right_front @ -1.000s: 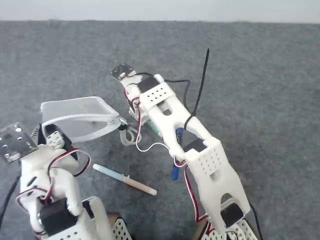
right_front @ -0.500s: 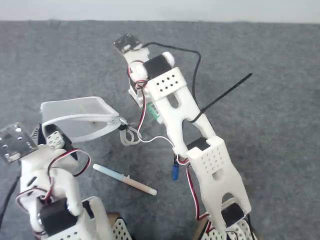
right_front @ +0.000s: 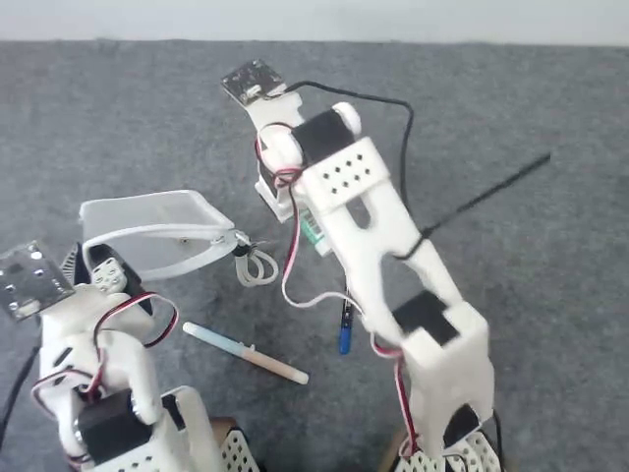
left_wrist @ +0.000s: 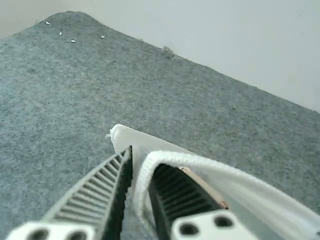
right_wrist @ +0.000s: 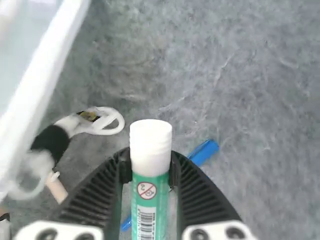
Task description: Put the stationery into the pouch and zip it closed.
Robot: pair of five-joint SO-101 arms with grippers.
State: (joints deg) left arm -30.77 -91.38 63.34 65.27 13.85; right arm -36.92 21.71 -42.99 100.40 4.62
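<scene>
1. Pastel pen [right_front: 246,352]: light blue at one end, peach at the other. It is laid flat on the grey felt worktop [right_front: 550,324], nearest the arm bases and between the two arms, and is touched by nothing.

2. Blue pen [right_front: 345,329]: laid on the worktop close beside the right arm, well apart from the pouch [right_front: 157,236].

3. Left gripper [left_wrist: 136,159]: jaws are pinched on the white woven rim of the pouch at its near left end.

4. Pouch: translucent white, unzipped, with the mouth held gaping. It is set to the left of the right arm.

5. Zip pull [right_front: 257,267]: a white looped cord on a dark tab, laid on the worktop at the pouch's right end.

6. Right gripper [right_wrist: 150,161]: raised off the worktop, just beyond the zip pull and beside the pouch's right end. Its jaws are clamped on the glue stick [right_wrist: 150,142].

7. Glue stick: green body, white cap, with the cap end projecting past the fingertips. It is carried in the air, outside the pouch and apart from it.

8. Pale wall [right_front: 314,18]: met by the far edge of the worktop.
</scene>
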